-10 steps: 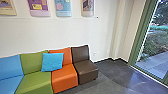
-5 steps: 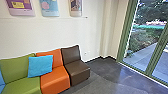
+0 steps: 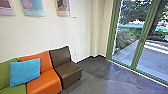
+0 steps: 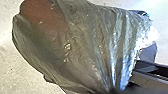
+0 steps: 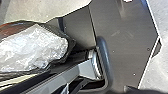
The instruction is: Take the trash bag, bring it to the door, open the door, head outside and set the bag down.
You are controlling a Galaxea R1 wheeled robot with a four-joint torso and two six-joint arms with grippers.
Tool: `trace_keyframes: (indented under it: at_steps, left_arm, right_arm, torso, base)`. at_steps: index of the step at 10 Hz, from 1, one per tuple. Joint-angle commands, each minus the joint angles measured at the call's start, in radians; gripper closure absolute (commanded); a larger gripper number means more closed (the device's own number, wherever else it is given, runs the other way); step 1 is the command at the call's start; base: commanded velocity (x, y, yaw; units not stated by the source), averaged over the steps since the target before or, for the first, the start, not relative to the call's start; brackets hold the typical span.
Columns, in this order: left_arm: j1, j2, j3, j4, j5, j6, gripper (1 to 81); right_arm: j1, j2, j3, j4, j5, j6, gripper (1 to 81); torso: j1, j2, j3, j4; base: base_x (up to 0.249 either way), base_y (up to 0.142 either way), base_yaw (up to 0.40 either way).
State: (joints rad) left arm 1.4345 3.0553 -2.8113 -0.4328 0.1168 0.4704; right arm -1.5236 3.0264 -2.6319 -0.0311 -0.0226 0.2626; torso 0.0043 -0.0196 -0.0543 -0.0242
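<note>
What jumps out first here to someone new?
In the head view, the bright blue pillow leaning on the row of seats at the left, across the green seat and the orange seat. Next, the tall green-framed glass door at the right, with paving beyond. In the left wrist view, the bulging dark trash bag, its plastic drawn into folds.

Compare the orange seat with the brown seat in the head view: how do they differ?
The orange seat is bright, the brown seat dark. The blue cushion hides part of the orange seat's backrest; the brown one's is in plain view. The orange seat stands between the green seat and the brown seat, which ends the row. Both are boxy and armless.
</note>
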Motion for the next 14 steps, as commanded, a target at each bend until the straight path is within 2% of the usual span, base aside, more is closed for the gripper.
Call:
trace_keyframes:
  at_steps: [1, 2, 3, 4, 14]
  left_arm:
    - [-0.041, -0.002, -0.004, 0.003, 0.011, 0.004, 81.1]
    - [-0.035, -0.004, -0.005, 0.002, 0.006, 0.002, 81.1]
    - [-0.026, -0.003, -0.005, 0.003, -0.038, 0.002, 81.1]
    - [-0.022, -0.004, -0.005, 0.003, -0.046, 0.002, 81.1]
    - [-0.019, 0.001, -0.005, 0.006, -0.048, 0.004, 81.1]
  right_arm:
    - [0.036, 0.01, -0.005, -0.013, -0.054, 0.0, 1.0]
    - [0.033, 0.01, -0.005, -0.013, -0.034, 0.0, 1.0]
    - [0.032, 0.01, -0.005, -0.015, -0.028, 0.0, 1.0]
    - [0.03, 0.01, -0.006, -0.015, -0.028, 0.0, 1.0]
    - [0.029, 0.015, -0.011, -0.013, -0.028, 0.0, 1.0]
  torso:
    - [0.0, 0.0, 0.0, 0.0]
    - [0.0, 0.0, 0.0, 0.0]
    - [0.0, 0.0, 0.0, 0.0]
    - [0.0, 0.0, 0.0, 0.0]
    - [0.0, 0.0, 0.0, 0.0]
  base:
    - [0.0, 0.0, -0.294]
    - [0.0, 0.0, -0.294]
    - [0.0, 0.0, -0.294]
    - [0.0, 0.0, -0.293]
    - [0.0, 0.0, -0.316]
